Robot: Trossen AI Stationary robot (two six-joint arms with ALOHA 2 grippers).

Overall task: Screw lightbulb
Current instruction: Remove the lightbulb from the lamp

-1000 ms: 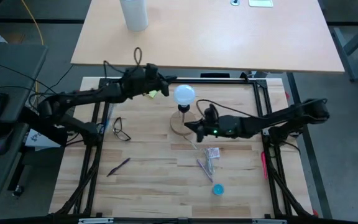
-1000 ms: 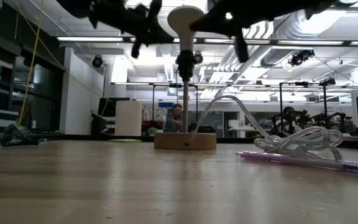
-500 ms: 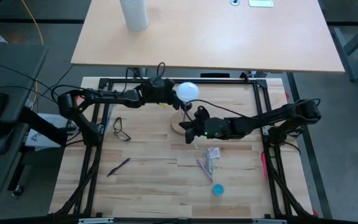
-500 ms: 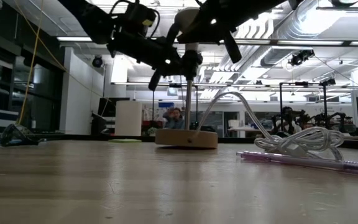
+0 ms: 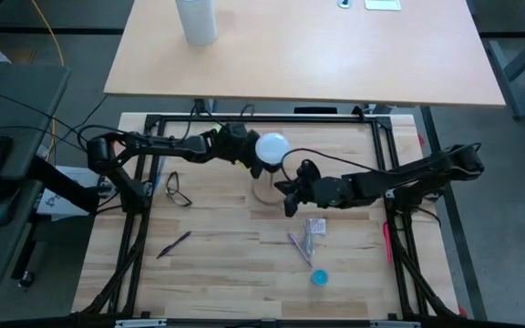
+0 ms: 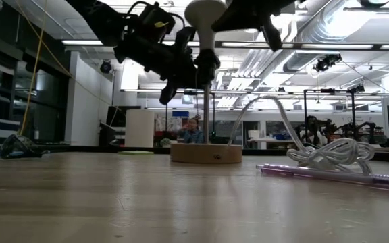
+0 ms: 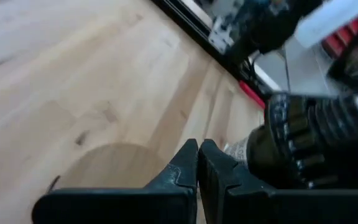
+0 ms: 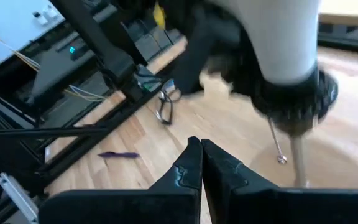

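1. Nearest to the low camera, a purple pen (image 6: 336, 175) and a coiled clear cable (image 6: 329, 152) are lying on the table (image 6: 113, 209), away from the work.

2. Behind them, the round wooden base (image 6: 206, 153) is standing on the table, and a thin pole with the black socket (image 8: 291, 99) is rising from it.

3. The lightbulb (image 5: 271, 148) is sitting upright on top of that socket, its white globe above the base.

4. The left gripper (image 5: 244, 151) is reaching in just beside the bulb's neck, with its fingers (image 7: 188, 165) pressed together and holding nothing.

5. The right gripper (image 5: 290, 189) is hovering over the edge of the wooden base, higher than the socket; its fingers (image 8: 194, 163) are also pressed together and empty.

6. I am judging that the screwing step is not finished. It seems the bulb is only resting in the socket, but the views are not showing the thread clearly.

7. The next move is probably calling for one gripper to open and take the bulb's neck, turning it, while the other is steadying the stand so that it is not tipping.

8. Farthest back, a person (image 6: 193, 128) is sitting in the room.
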